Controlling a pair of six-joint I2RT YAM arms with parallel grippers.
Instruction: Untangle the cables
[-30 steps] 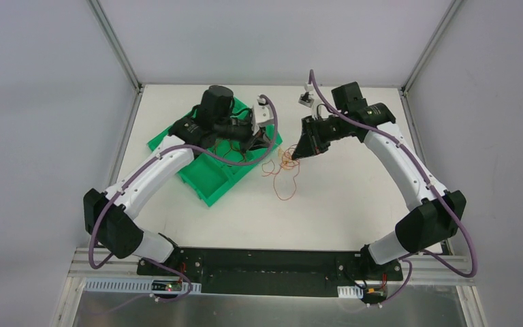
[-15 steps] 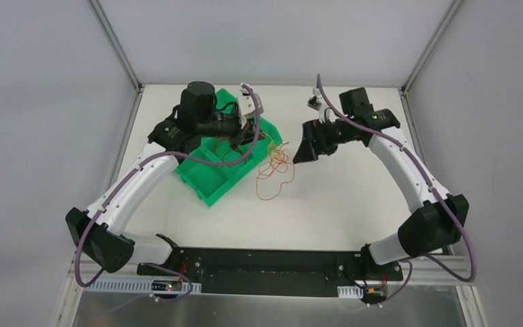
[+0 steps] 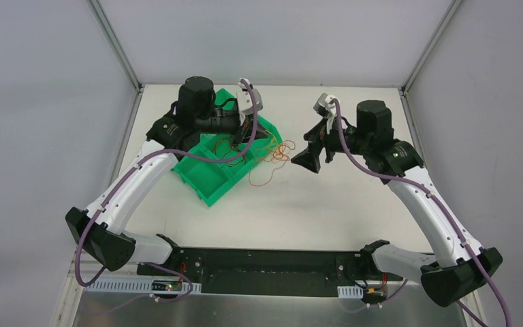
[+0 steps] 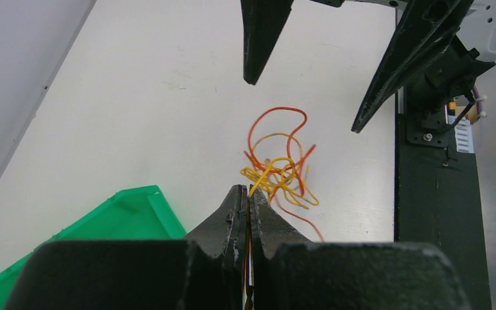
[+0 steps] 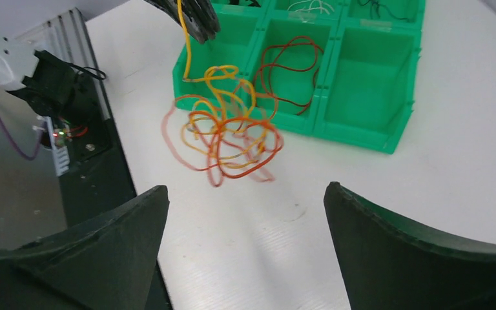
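Observation:
The cables (image 3: 272, 158) are a small tangle of red, orange and yellow wires, hanging just right of the green bin. My left gripper (image 3: 250, 139) is shut on a yellow strand that runs up from the tangle (image 5: 223, 139) to its fingertips (image 5: 197, 22). In the left wrist view the tangle (image 4: 278, 171) hangs just past the closed tips of the left gripper (image 4: 248, 194). My right gripper (image 3: 311, 158) stands wide open to the right of the tangle, holding nothing. The right gripper (image 5: 245, 190) has only bare table between its fingers.
A green divided bin (image 3: 208, 184) sits under the left arm. One compartment holds a dark red cable (image 5: 290, 64); the far ones hold a white wire (image 5: 310, 8) and a black wire (image 5: 387, 10). The black base rail (image 4: 436, 213) lies at the arms' bases.
The right gripper opened, let go of the tangle and rose a little. The left gripper rose, taking the tangle with it.

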